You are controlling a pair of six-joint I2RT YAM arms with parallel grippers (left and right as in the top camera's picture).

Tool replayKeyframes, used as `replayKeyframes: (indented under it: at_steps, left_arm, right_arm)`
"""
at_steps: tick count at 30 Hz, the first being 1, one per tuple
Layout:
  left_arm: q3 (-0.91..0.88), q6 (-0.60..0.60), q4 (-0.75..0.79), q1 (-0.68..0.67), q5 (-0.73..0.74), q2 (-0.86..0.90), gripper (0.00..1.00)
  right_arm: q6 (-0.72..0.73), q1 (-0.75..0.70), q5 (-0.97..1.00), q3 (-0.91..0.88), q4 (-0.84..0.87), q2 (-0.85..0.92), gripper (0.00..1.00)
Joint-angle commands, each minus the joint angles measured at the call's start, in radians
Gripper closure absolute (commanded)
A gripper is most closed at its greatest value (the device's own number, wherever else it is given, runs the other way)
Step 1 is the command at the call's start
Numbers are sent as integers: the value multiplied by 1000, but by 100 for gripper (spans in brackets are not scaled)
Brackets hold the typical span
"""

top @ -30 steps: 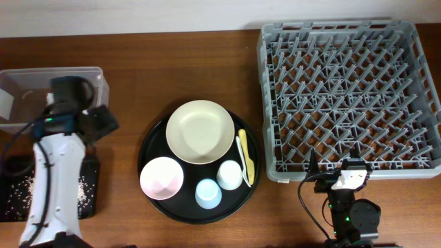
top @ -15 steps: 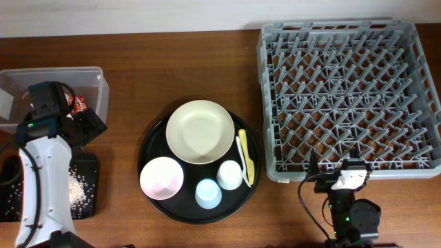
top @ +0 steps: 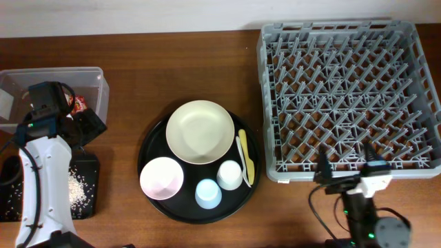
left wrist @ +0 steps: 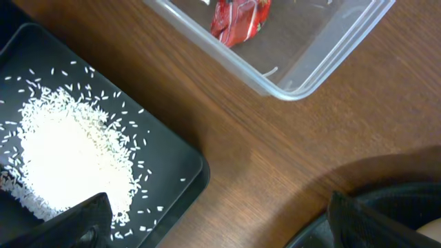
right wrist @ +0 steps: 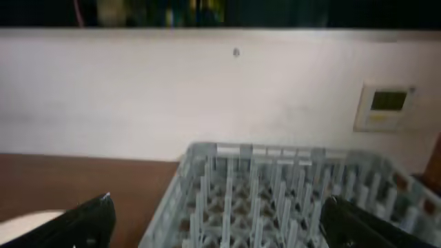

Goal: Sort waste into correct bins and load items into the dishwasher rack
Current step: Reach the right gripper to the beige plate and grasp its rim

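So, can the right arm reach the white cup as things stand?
Probably yes. The white cup sits at the round tray's right edge, the side nearest the right claw, which is open and empty. Between them lie the grey crate's front left corner and the fork and spoon.

The big square grey plastic crate with upright pegs (top: 348, 96) fills the far right corner of the worktop (top: 138, 48). The large round black tray (top: 145, 155) sits mid-worktop, nearer the front edge. On it, the large cream round plate (top: 200, 131) lies at the back, the small pink bowl (top: 161, 177) front left, the light blue cup (top: 208, 193) at the front, the white cup (top: 229, 175) just right of it, and the pale yellow plastic fork and spoon (top: 244, 157) along the right rim. By the left edge, the clear rectangular plastic box (top: 102, 86) holds the small red crinkled snack wrapper (left wrist: 240, 18). In front of it, at the front left corner, the shallow black rectangular tray (left wrist: 176, 155) holds the heap of loose white rice grains (left wrist: 69, 155). My left claw (left wrist: 218, 203) hangs over the worktop beside that tray's corner.
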Motion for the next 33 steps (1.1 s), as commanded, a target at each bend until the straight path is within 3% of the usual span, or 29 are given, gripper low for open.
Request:
replayKeyframes:
  at_steps: [1,4,5,9,13,15,17,19,21,26,30,33]
  left_arm:
    - [8,-13,-1,1,10,3,1]
    - [8,-13,-1,1,10,3,1]
    - [8,-13,-1,1,10,3,1]
    - [8,-13,-1,1,10,3,1]
    - [8,-13,-1,1,10,3,1]
    - [8,-13,-1,1,10,3,1]
    - [8,-13,-1,1,10,3,1]
    - [8,-13,-1,1,10,3,1]
    - [8,-13,-1,1,10,3,1]
    - [8,-13,-1,1,10,3,1]
    - [8,-13,-1,1,10,3,1]
    - [8,-13,-1,1,10,3,1]
  right_arm:
    - [5,6,-80,224,-97,171,2]
    - [34,6,-245,546,-312,426,2]
    - [119,6,-333,753,-470,589,2]
    - [181,7,-562,1102,-743,920,2]
    - [182,7,-799,1172,-759,1174,2]
    - [85,40,-962,1172,-766,1316,2]
    - [29,106,-1003,1172,-759,1425,2]
    - [28,200,-883,1172,-733,1538,2]
    - [30,316,-553,1172,-687,1639,0]
    - [48,485,-101,1172,-590,1701,3]
    - [33,582,72,1172,-542,1738,2]
    - [33,580,67,1172,-535,1785,0]
